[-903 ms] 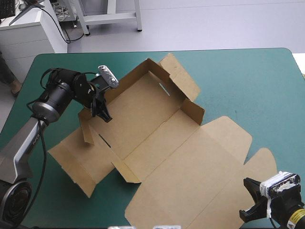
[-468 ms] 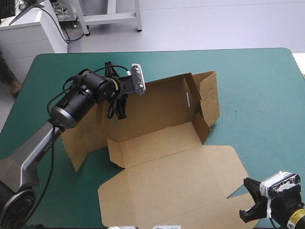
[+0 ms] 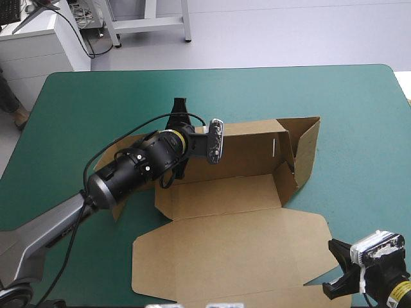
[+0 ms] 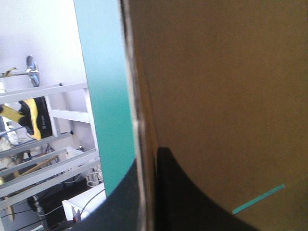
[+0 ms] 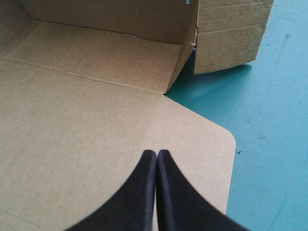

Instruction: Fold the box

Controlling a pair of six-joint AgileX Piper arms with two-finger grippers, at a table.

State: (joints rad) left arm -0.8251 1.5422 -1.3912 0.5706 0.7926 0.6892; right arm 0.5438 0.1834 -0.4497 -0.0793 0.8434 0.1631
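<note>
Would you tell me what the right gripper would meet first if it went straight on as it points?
Most likely the flat lid of the box, which lies ahead of the shut right gripper. Its height above the board is unclear, so it might skim toward the raised wall.

black barrel-shaped left wrist (image 3: 131,170), yellow ring (image 3: 173,133), grey forearm (image 3: 38,234), black finned right tool (image 5: 157,154)

A pale grey smooth floor (image 3: 289,32) fills the frame's top; a white cabinet (image 3: 35,54) stands upper left, beside a grey metal frame (image 3: 148,24).
</note>
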